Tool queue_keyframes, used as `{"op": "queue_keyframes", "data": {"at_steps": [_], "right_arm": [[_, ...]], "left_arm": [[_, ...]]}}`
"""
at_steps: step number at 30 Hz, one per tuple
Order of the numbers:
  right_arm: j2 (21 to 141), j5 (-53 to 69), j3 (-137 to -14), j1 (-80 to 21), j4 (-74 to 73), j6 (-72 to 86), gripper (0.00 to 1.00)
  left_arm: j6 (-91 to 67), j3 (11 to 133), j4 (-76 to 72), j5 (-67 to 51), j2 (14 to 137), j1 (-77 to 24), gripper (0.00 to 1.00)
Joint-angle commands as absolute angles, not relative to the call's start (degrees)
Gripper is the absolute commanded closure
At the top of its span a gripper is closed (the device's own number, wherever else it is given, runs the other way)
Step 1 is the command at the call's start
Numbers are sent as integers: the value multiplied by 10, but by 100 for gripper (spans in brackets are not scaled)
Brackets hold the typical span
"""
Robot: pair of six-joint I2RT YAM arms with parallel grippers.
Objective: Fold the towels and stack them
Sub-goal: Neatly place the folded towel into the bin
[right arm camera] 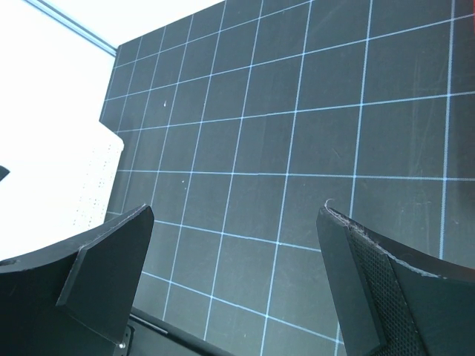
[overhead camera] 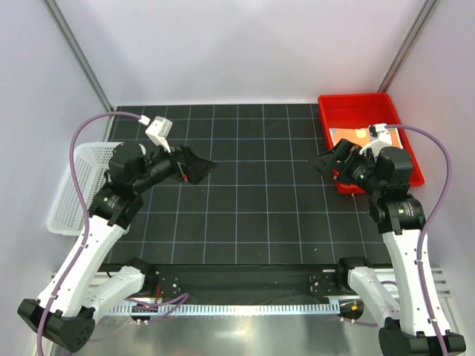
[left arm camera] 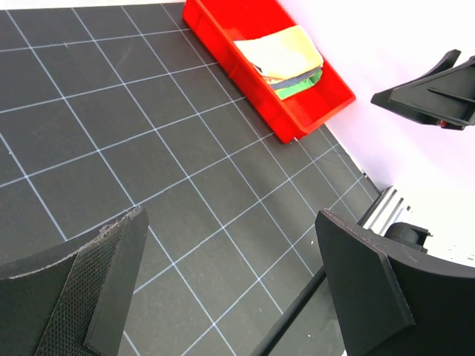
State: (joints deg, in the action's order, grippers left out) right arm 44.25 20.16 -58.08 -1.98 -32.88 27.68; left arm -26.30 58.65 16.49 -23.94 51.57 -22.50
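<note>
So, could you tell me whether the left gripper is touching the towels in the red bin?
Apart. The left wrist view shows the left gripper with jaws open over bare mat, while the towels lie in the red bin well beyond it.

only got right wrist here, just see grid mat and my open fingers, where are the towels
observer: In the red bin at the far right of the mat, close beside your right gripper.
operator: spread out or piled
observer: Piled: a pale yellow towel on top, a green towel at the bottom.
operator: left arm holding anything
observer: No, the left gripper is open and empty above the mat.
</note>
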Motion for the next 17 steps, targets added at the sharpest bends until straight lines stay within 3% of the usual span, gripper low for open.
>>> {"op": "queue_keyframes", "data": {"at_steps": [1, 17], "right_arm": [[438, 187, -600, -19, -325, 263, 0], [429, 161, -599, -19, -337, 248, 0]], "left_arm": [[-253, 585, 144, -254, 510, -225, 0], [-260, 593, 143, -270, 528, -225, 0]]}}
